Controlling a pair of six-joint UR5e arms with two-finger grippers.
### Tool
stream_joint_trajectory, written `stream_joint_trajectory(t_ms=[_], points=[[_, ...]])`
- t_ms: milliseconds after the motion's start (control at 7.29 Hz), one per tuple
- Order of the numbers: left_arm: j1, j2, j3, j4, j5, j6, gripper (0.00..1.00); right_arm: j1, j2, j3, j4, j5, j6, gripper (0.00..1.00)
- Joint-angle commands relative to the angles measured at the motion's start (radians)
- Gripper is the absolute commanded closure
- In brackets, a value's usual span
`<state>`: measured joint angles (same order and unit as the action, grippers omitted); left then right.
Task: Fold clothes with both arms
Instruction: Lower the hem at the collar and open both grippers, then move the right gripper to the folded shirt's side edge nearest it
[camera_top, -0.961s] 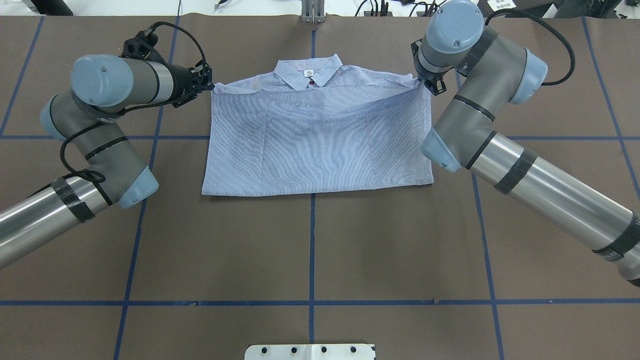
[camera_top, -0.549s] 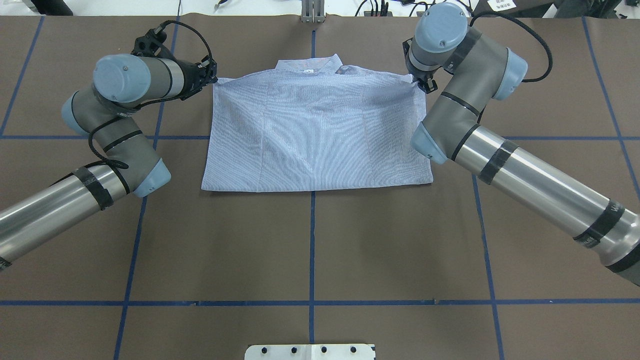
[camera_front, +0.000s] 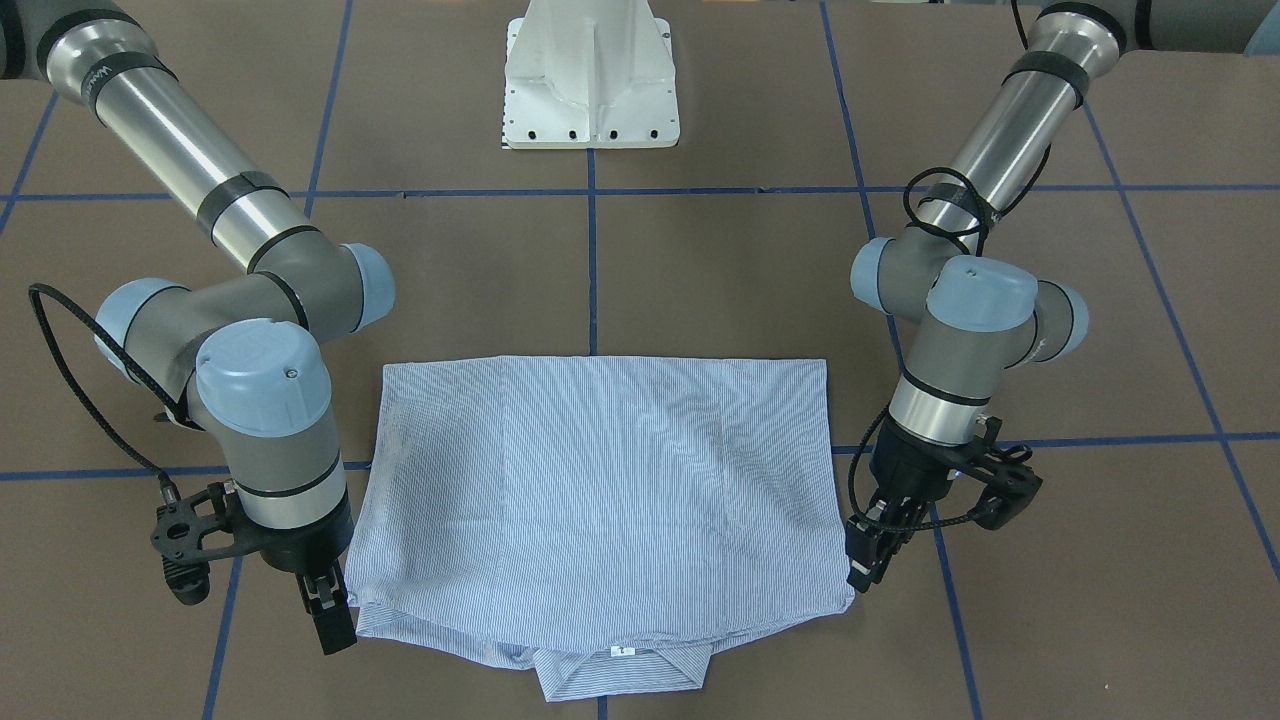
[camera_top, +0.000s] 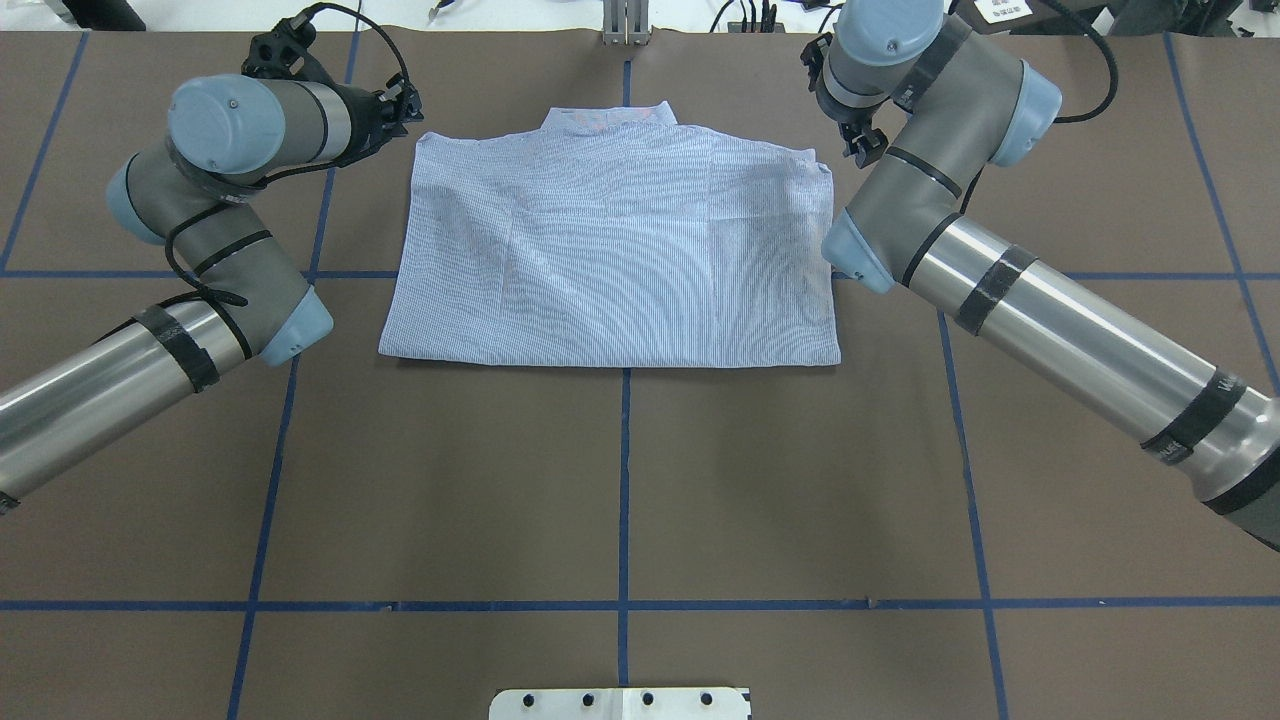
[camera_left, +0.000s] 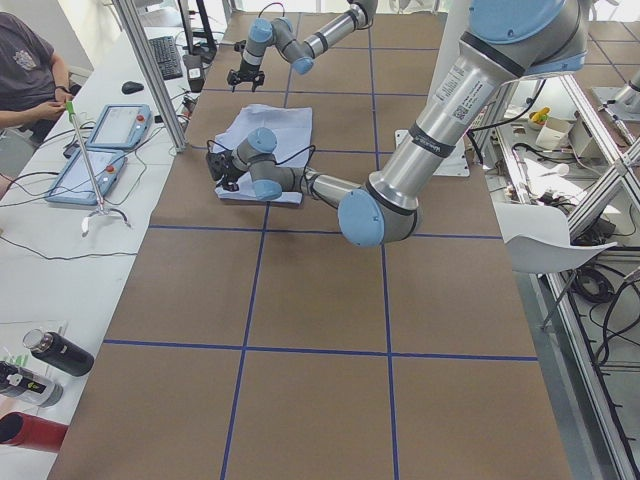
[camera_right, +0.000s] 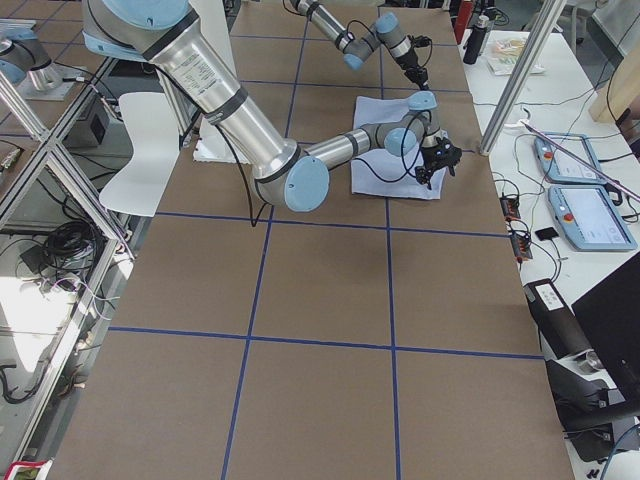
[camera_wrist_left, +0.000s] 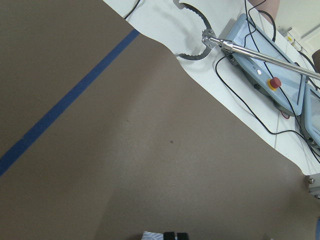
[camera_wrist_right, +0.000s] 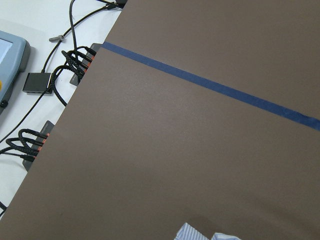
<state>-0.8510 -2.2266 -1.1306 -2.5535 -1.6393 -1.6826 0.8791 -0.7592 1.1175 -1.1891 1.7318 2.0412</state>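
Note:
The striped light blue shirt (camera_top: 610, 250) lies folded in half on the brown table, its top layer covering most of the collar (camera_front: 620, 672); it also shows in the front view (camera_front: 600, 500). My left gripper (camera_top: 408, 108) sits at the shirt's far left corner. Its fingertips (camera_wrist_left: 176, 235) stand together in the wrist view with a bit of cloth beside them. In the front view it (camera_front: 860, 575) touches that corner. My right gripper (camera_top: 868, 150) is at the far right corner, is wide open, and striped cloth (camera_wrist_right: 195, 232) shows at the wrist view's bottom edge.
The white pedestal base (camera_front: 590, 90) stands at the robot's side of the table. Blue tape lines (camera_top: 625, 480) cross the brown cover. Beyond the far edge lie teach pendants (camera_wrist_left: 265, 80) and cables (camera_wrist_right: 45, 75). A metal post (camera_top: 625, 25) stands at the far middle.
Both grippers have carried the shirt's hem edge away from the robot and down over the collar. The top layer now lies flat, and the whole shirt has shifted slightly to the left.

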Motion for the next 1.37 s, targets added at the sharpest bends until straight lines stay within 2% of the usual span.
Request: stream_joint_trajectory(t_ms=[0,275,549,824,1235], points=[[-0.019,0.047,-0.098,-0.002,-0.016,0.003,0.24,0.001,-0.061,0.139,-0.009,0.093,0.007,0.01],[-0.046,0.083,-0.178,0.004,-0.115,0.006,0.24,-0.078,-0.232,0.369,-0.018,0.092,0.036,0.01],[-0.046,0.087,-0.205,0.01,-0.114,0.006,0.24,-0.152,-0.334,0.491,-0.021,0.078,0.126,0.01],[-0.046,0.101,-0.225,0.01,-0.109,0.006,0.24,-0.244,-0.393,0.518,-0.032,0.002,0.134,0.01],[-0.046,0.101,-0.233,0.012,-0.103,0.006,0.24,-0.287,-0.417,0.519,-0.038,-0.02,0.148,0.04]])
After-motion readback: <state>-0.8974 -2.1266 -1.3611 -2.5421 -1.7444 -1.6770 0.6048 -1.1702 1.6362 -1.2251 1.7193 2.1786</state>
